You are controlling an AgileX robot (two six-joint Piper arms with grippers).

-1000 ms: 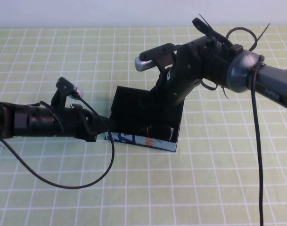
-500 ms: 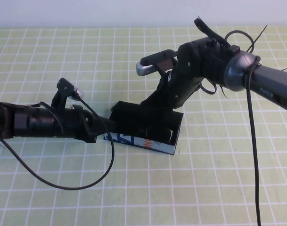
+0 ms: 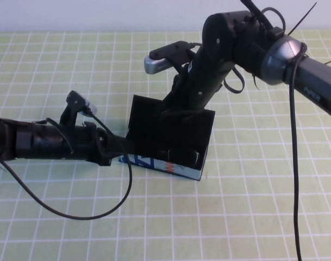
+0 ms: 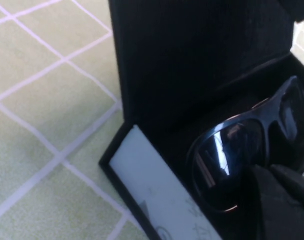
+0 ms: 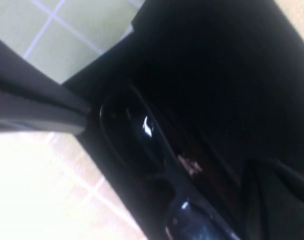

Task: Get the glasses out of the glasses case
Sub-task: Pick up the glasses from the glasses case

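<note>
The glasses case (image 3: 161, 162) lies open at the table's middle, light blue printed side toward me and black lid (image 3: 154, 122) standing up. The black glasses (image 3: 181, 154) lie inside; they also show in the left wrist view (image 4: 231, 150) and the right wrist view (image 5: 137, 135). My left gripper (image 3: 126, 145) is at the case's left end, shut on its front wall, with a finger (image 4: 281, 200) reaching over the glasses. My right gripper (image 3: 173, 111) reaches down from the back and is open over the case. The lid's black lining (image 5: 216, 65) fills the upper right of the right wrist view.
The table (image 3: 56, 65) has a green cloth with a white grid and a white wall behind. A black cable (image 3: 100, 209) loops from the left arm over the front left of the table. The right arm's cable (image 3: 294, 179) hangs down at the right.
The right arm has risen and swung left. The lid, lower half a second ago, now stands upright. The left arm and the case body have not moved.
</note>
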